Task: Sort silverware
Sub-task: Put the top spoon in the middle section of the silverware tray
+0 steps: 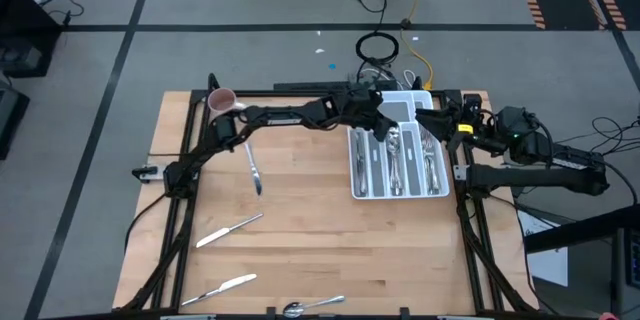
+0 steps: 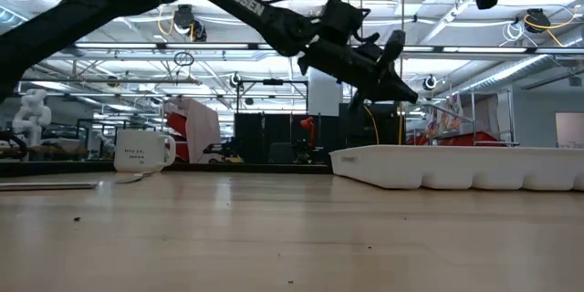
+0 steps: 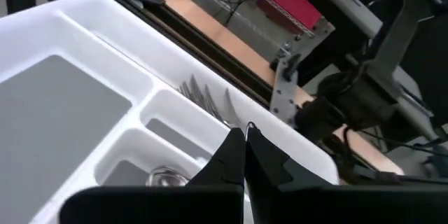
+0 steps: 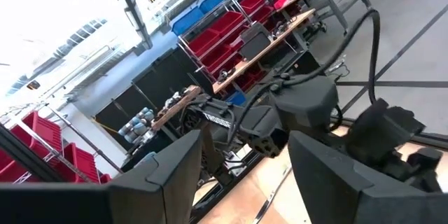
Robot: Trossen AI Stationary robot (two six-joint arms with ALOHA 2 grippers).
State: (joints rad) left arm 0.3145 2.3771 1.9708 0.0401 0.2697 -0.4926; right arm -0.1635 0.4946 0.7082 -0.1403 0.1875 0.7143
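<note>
- Left hand (image 1: 383, 128): dark fingers (image 3: 234, 155) pressed together, empty, above white compartmented plastic tray (image 1: 357, 182) at the table's far right.
- Right hand (image 1: 432, 118): fingers partly open, empty, just beside the tray's far right corner.
- Shiny metal silverware (image 1: 254, 173): several pieces in tray slots; four loose pieces on the wooden table (image 1: 320, 240).
- White-and-pink mug (image 1: 221, 99): far left corner.

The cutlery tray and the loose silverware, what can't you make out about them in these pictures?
- Tray contents: high view too small to sort forks from spoons; the left arm covers its far end.
- Low view: the tray wall hides everything inside.
- Left wrist view: the shut left tool covers the slots below; only fork tines and a spoon bowl show.
- Spoon sits almost at the high view's bottom edge.
</note>
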